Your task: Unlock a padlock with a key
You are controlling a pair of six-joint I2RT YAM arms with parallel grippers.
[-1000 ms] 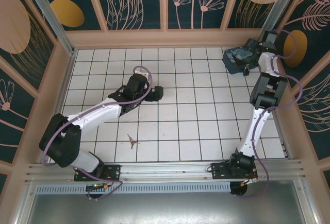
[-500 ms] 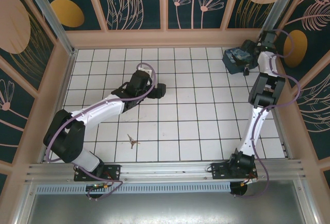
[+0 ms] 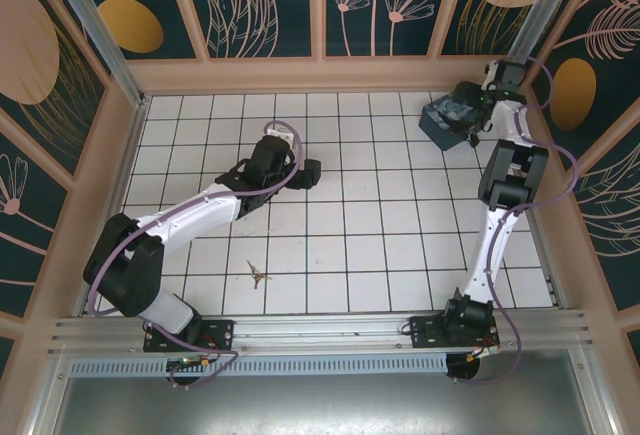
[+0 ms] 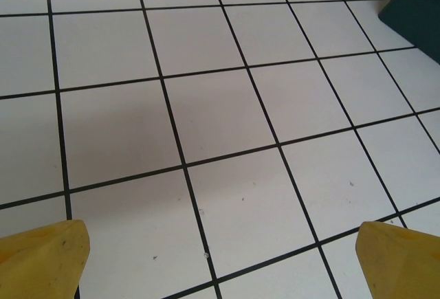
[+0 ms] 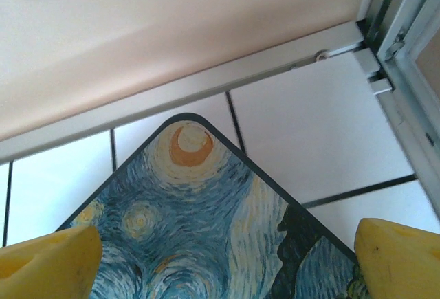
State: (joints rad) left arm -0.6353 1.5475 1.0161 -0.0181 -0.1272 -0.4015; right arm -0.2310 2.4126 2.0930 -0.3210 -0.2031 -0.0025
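One key (image 3: 257, 274) on white tiles (image 3: 380, 255); right tool (image 5: 223, 264) above swirl-painted box (image 5: 185, 196).

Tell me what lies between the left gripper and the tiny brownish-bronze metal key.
Bare white tiles, between left gripper and key, in the top view.

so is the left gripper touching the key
Apart. The top view shows the key lying alone on the tiles, with a clear stretch of bare floor between it and the left gripper.
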